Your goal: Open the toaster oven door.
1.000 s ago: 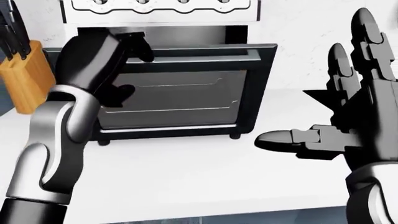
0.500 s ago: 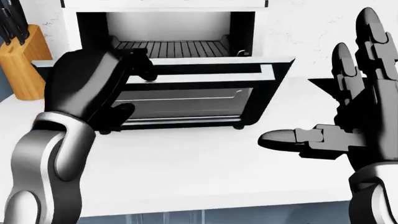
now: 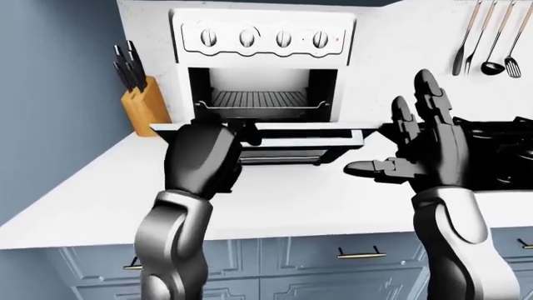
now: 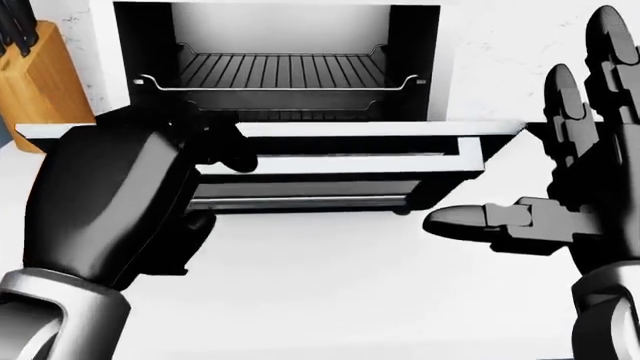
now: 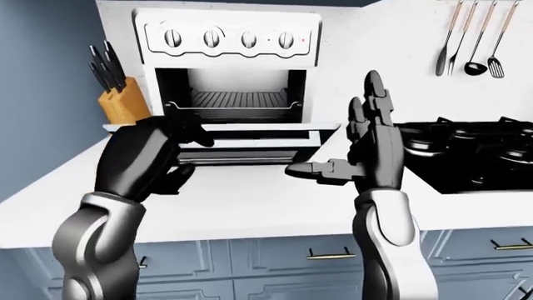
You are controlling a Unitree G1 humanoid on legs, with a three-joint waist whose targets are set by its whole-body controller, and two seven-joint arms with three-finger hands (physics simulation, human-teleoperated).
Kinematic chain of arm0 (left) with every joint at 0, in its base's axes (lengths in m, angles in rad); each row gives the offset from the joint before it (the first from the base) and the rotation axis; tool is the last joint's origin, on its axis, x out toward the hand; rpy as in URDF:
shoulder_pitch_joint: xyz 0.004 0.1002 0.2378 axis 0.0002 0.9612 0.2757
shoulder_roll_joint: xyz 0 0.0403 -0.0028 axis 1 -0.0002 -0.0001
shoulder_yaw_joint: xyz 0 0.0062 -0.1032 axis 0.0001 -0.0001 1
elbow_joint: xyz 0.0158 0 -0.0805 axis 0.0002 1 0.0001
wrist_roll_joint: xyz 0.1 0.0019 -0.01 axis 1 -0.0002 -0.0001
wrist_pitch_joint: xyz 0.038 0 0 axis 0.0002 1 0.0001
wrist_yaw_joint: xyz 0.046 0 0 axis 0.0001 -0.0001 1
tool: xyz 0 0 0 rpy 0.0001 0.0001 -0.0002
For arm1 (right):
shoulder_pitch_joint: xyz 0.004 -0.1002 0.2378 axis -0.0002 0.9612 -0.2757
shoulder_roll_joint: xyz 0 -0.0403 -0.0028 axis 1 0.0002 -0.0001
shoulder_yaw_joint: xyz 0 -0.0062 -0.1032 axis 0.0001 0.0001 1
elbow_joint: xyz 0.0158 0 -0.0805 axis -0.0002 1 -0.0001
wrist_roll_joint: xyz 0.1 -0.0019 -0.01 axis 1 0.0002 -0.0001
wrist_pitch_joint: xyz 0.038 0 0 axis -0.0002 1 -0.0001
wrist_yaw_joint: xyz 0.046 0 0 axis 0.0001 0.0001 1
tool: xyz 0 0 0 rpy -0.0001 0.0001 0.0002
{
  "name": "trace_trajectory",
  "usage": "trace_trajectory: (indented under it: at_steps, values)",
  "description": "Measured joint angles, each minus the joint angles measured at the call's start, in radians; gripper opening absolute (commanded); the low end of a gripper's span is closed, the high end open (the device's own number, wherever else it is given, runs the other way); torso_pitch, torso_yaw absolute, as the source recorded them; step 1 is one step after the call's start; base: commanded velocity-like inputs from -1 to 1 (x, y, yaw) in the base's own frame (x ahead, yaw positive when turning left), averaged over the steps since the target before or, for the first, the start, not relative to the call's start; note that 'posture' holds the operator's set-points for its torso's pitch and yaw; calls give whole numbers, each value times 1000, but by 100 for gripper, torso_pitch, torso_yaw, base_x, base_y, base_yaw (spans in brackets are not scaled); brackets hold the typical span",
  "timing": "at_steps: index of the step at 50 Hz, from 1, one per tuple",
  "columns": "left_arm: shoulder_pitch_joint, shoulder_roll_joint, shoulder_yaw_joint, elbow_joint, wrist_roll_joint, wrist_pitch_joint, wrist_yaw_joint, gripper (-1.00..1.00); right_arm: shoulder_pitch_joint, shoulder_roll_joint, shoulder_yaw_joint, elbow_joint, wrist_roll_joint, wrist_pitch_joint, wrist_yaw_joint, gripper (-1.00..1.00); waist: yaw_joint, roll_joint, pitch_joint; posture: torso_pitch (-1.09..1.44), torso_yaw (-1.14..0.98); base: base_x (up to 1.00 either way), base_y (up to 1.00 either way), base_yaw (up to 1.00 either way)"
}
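Note:
The white toaster oven (image 3: 262,39) with several knobs stands on the counter against the wall. Its dark glass door (image 4: 400,142) hangs about half open, and the wire rack (image 4: 280,71) inside shows. My left hand (image 4: 205,184) is at the door's left end, with its fingers (image 4: 228,150) curled over the door's upper edge and its thumb under it. My right hand (image 4: 555,161) is open with fingers spread upright, just right of the door's right corner and touching nothing.
A wooden knife block (image 3: 143,103) stands left of the oven. A black gas cooktop (image 5: 475,156) lies to the right, with utensils (image 3: 492,37) hanging on the wall above. The white counter (image 3: 292,200) ends at its near edge over blue drawers (image 3: 358,253).
The door has swung down from nearly shut to about half open, and my left hand came down with it. The oven's inside and rack now show. The right hand has barely moved.

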Motion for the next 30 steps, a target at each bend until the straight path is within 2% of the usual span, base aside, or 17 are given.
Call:
trace_trajectory:
  at_steps: [9,15,20,25,30]
  values:
    - [119,-50,-63,-154,68,-16,-76,-12,-2,-6,-8,3,9,0,-3,100,5,-13,-1,-57,0,0,0,0]
    - [155,-80,-104,-229,108,-24,-152,-12,1,-5,-6,8,11,-9,-1,100,7,-23,2,-57,0,0,0,0]
    - [178,-101,-178,-336,95,-69,-184,-12,3,-5,-5,7,14,-6,0,100,7,-21,-5,-57,0,0,0,0]
    - [209,-132,-195,-390,123,-96,-212,-11,1,-7,-12,-3,14,-1,-5,100,8,-20,-9,-57,0,0,0,0]
    - [186,-208,-183,-386,155,-157,-246,-10,-2,-9,-11,-7,16,3,-8,100,7,-26,-9,-57,0,0,0,0]
